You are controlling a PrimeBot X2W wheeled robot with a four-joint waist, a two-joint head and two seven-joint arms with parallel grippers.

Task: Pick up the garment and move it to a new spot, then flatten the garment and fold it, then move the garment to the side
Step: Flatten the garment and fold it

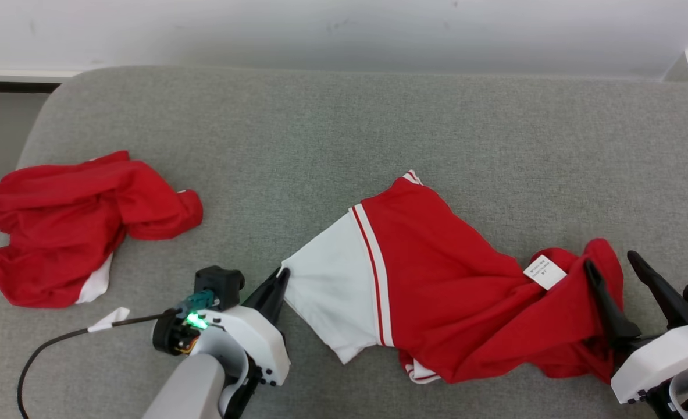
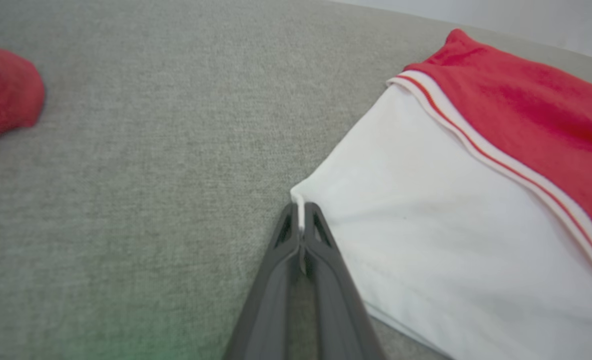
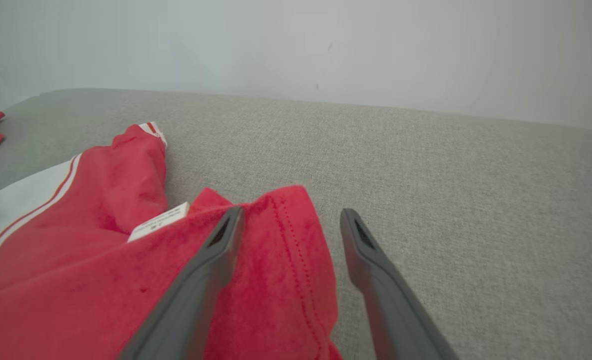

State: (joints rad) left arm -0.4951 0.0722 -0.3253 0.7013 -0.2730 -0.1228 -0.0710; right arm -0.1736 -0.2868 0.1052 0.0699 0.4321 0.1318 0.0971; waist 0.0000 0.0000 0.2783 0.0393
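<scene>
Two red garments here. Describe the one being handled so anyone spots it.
On the grey cushion, look right of centre, between left hand and right hand. The garment there is stretched out, red with a stripe-edged white panel; the other garment is a crumpled heap far left.

A white tag (image 1: pixel 545 271) on the red garment (image 1: pixel 454 291), right of centre, carries dark print too small to read.
</scene>
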